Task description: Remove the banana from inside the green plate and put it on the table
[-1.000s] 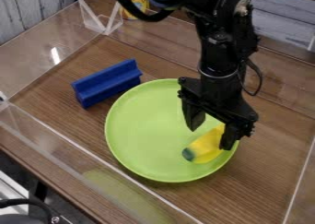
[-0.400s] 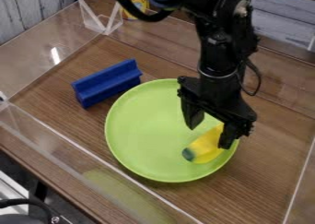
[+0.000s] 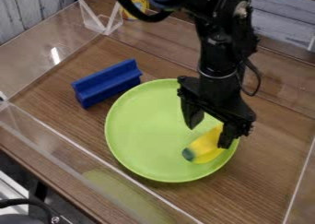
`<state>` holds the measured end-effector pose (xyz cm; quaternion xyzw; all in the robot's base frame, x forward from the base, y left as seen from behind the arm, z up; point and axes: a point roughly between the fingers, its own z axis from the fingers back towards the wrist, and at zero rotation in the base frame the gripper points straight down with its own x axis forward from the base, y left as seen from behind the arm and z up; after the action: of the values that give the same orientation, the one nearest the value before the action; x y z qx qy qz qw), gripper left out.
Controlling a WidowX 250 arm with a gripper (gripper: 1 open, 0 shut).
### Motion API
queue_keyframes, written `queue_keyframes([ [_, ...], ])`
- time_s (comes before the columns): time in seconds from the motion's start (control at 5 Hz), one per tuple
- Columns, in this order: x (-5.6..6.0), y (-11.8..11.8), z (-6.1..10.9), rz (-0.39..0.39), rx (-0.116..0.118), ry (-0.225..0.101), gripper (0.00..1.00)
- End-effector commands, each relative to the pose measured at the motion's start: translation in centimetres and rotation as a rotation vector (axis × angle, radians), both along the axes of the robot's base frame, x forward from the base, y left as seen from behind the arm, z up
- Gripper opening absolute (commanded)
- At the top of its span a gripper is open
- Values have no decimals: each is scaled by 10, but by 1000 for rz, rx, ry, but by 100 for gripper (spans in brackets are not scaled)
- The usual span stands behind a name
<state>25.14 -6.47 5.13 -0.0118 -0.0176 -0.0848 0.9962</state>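
The small yellow banana [image 3: 204,147] with its dark green tip lies inside the lime-green plate [image 3: 142,131], near the plate's right rim. My black gripper [image 3: 213,132] points straight down over the banana, low in the plate. Its jaws are open, with one finger on each side of the banana's upper end. I cannot tell whether the fingers touch it. The brown wood-grain table [image 3: 62,76] shows all around the plate.
A blue rectangular block [image 3: 105,82] lies on the table just left of the plate. Clear acrylic walls [image 3: 37,159] border the tabletop at the front, left and back. The arm's black links and cables rise behind the plate.
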Motion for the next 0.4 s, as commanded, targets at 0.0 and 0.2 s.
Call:
queue_keyframes([
  [0.0,4,2,5,1,2,-27,100],
  [0.2,5,2,4,1,4,-30,100],
])
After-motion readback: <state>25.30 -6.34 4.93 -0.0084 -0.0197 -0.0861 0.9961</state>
